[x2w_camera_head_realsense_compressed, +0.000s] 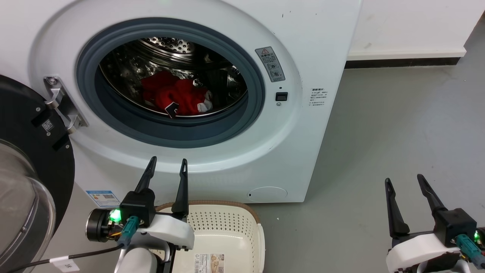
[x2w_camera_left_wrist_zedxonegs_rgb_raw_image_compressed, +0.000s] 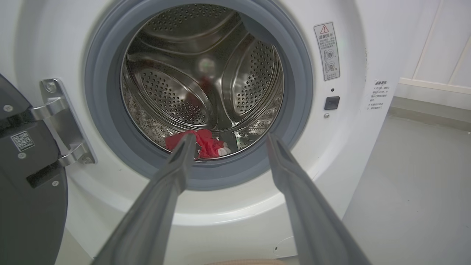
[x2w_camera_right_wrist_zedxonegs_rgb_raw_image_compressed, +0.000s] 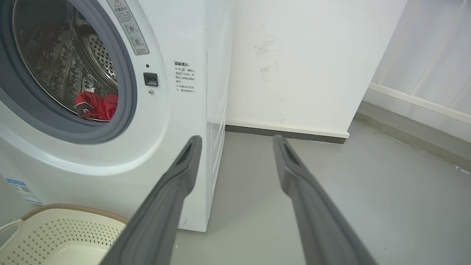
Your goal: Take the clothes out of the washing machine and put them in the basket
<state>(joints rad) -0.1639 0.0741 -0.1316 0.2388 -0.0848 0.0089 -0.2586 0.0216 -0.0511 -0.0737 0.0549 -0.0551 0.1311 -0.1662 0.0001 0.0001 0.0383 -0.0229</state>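
White front-load washing machine [x2w_camera_head_realsense_compressed: 303, 113], its black-framed glass door [x2w_camera_head_realsense_compressed: 22, 125] swung open at 9 o'clock of the porthole. Red clothes [x2w_camera_head_realsense_compressed: 174, 96] w/ white bits lie bunched at 6 o'clock in the steel drum. Cream basket [x2w_camera_head_realsense_compressed: 227, 223] sits on the grey floor [x2w_camera_head_realsense_compressed: 398, 132] just in front of the machine, approx. 6 o'clock below the porthole. Left gripper [x2w_camera_head_realsense_compressed: 168, 160] hovers over the basket's back rim, jaws spread, fingers pointing at the porthole. Right gripper [x2w_camera_head_realsense_compressed: 403, 178] is at 4 o'clock, over bare floor, jaws spread.

Left pincer [x2w_camera_head_realsense_compressed: 169, 159]: black fingers [x2w_camera_head_realsense_compressed: 182, 189], white shell [x2w_camera_head_realsense_compressed: 170, 231], green light [x2w_camera_head_realsense_compressed: 113, 215].
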